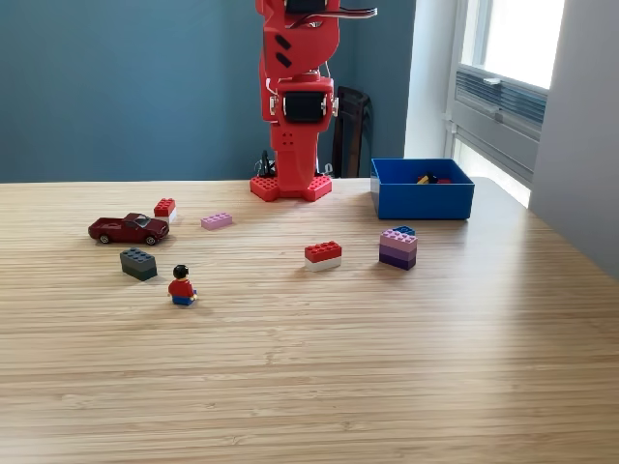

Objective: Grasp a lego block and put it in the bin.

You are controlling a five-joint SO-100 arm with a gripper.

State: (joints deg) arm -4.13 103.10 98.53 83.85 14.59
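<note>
Dark red toy car (129, 229) and minifigure (182, 286) on wooden table (387, 367) — window (508, 58) behind, exterior view's right.

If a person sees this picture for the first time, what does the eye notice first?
First the bright red robot arm, standing upright at the table's far edge, its hand low near its base. Next the blue bin at the exterior view's right, and small lego blocks, a dark red toy car and a minifigure scattered on the wooden table.

a home room or office: wooden table (406, 367), teal wall (126, 87) behind, window (503, 68) at the frame's upper right.
</note>
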